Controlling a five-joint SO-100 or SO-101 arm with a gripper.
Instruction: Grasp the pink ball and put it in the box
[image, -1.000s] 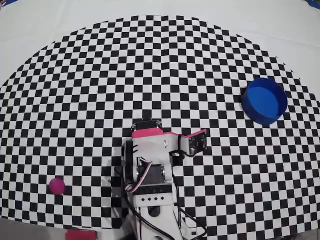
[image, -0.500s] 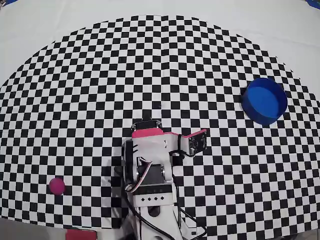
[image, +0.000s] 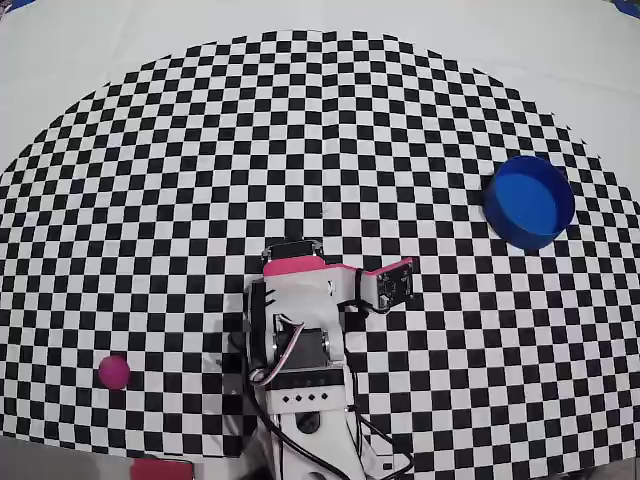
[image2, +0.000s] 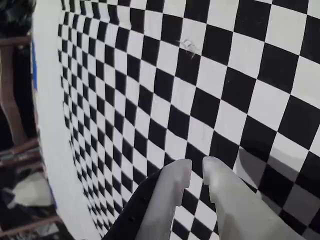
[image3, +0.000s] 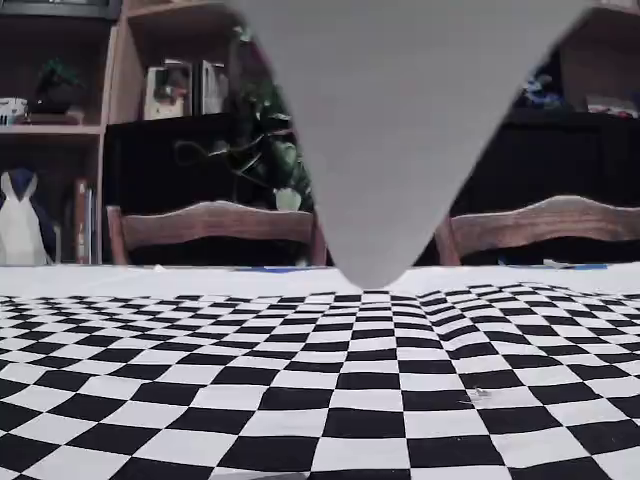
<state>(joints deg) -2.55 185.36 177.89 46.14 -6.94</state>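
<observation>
The pink ball (image: 113, 371) lies on the checkered cloth at the lower left of the overhead view, well left of the arm (image: 300, 340). The box is a round blue tub (image: 530, 200), open side up, at the right. The arm is folded at the bottom middle, and its gripper is tucked under the wrist there. In the wrist view my gripper (image2: 196, 167) has pale grey fingers nearly together over bare cloth, with nothing between them. Ball and tub are out of the wrist view.
The checkered cloth (image: 320, 130) covers the table, with a plain white margin around it. In the fixed view a grey wedge-shaped part (image3: 385, 120) hangs down over the cloth. Wooden chair backs (image3: 215, 222) and shelves stand behind the table.
</observation>
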